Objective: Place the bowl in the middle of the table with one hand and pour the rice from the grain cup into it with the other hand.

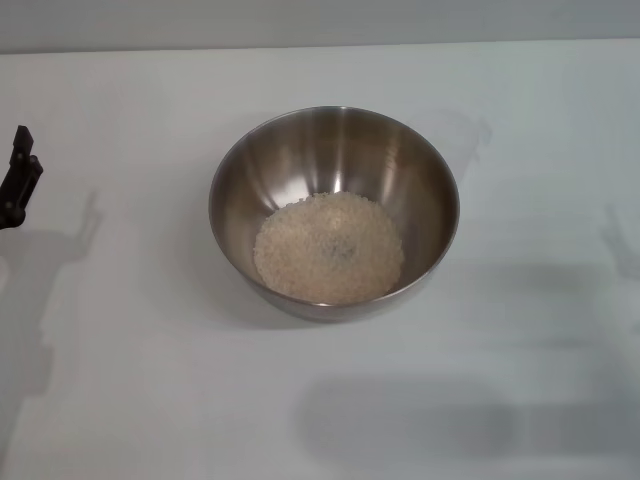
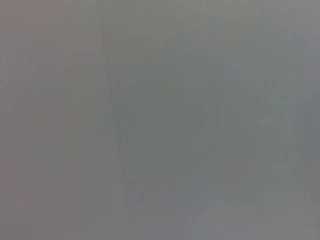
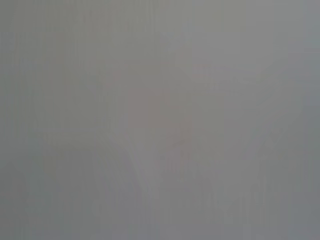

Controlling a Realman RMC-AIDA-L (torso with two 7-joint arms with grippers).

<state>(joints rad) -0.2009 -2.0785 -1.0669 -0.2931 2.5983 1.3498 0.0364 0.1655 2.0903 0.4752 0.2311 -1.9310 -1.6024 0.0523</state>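
The bowl (image 1: pixel 334 212) sits at the centre of the frame on the white table (image 1: pixel 120 400), and the rice (image 1: pixel 329 248) lies in a low mound on its bottom — so the pouring looks done. My left gripper (image 1: pixel 18 178) shows only as a dark piece at the left edge, well apart from the bowl, which lies to its right. Whether its fingers are spread or pressed together, I cannot tell. My right gripper is out of sight — and so is the cup. Both wrist views show only blank grey.

Rice (image 1: pixel 328 247) in bowl (image 1: pixel 300 150), seemingly mid-table (image 1: pixel 150 380)
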